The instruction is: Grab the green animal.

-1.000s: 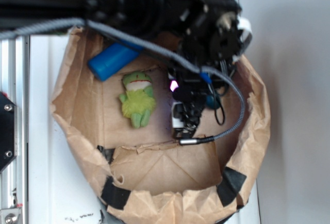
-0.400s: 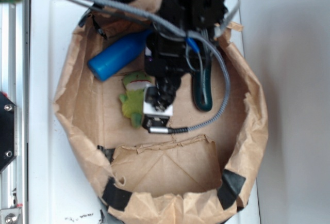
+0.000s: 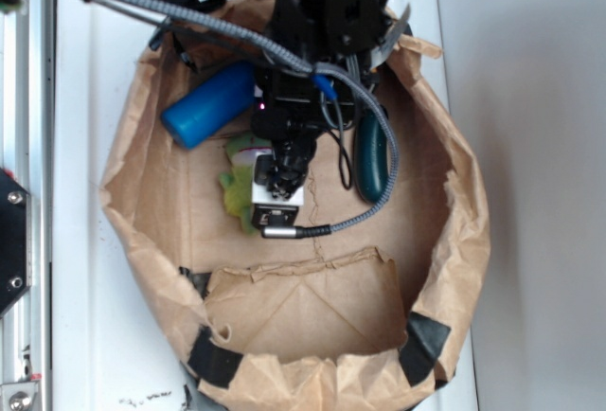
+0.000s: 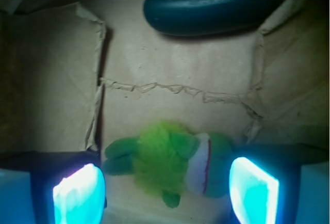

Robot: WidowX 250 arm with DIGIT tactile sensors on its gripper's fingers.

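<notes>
The green animal (image 4: pixel 172 164) lies on its side between the fingers of the spread pincer (image 4: pixel 166 190), ungripped.

fuzzy plush green animal (image 4: pixel 170 163), creased paper bag (image 3: pixel 303 307)

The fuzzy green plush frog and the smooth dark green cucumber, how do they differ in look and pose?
The fuzzy lime-green plush frog is furry and bright, with a pale face and red mouth; the smooth dark green cucumber is glossy, plain and much darker. The frog is short and stubby with limbs; the cucumber is one long rounded bar. The frog lies between the hand's fingers; the cucumber lies apart. Both rest in the brown paper bag.
</notes>
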